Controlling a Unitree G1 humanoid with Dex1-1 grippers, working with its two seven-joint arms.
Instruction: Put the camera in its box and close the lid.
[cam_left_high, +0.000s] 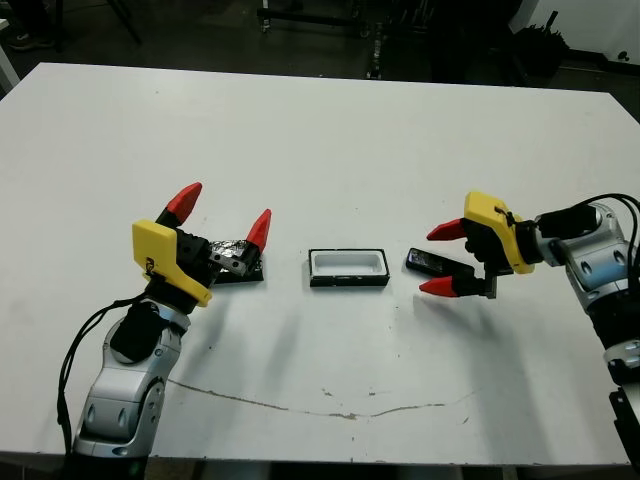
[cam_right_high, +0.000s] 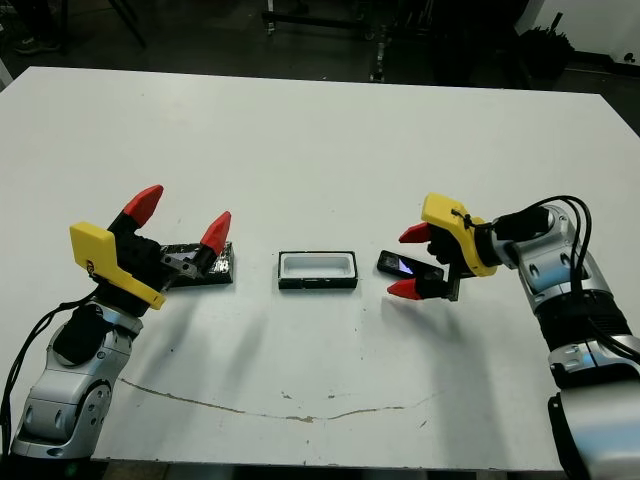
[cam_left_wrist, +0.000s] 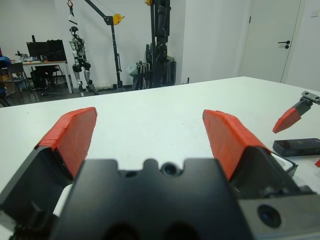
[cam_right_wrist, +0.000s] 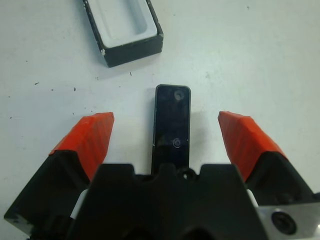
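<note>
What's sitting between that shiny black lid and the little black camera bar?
The open box, its white inside empty, sits between the lid and the camera, apart from both. The left eye view shows it.

Slim black glossy plastic bar camera (cam_right_wrist: 171, 125): smooth, reflective face. Shallow rectangular box (cam_left_high: 348, 268): black matt rim, white matt smooth inside, looks plastic or foam, cannot tell which. Flat black lid (cam_right_high: 205, 263): crinkled shiny silvery wrap on its face. White bench (cam_left_high: 330, 150): matt, smooth, with scuffs and a thin dark crack line near its front edge. Right tool (cam_right_wrist: 170, 137): red ribbed matt fingertips, black matt plastic body, yellow plastic housing. Left tool (cam_left_high: 222, 218): the same finish; silver-grey satin metal-look arm shell, black cables.
</note>
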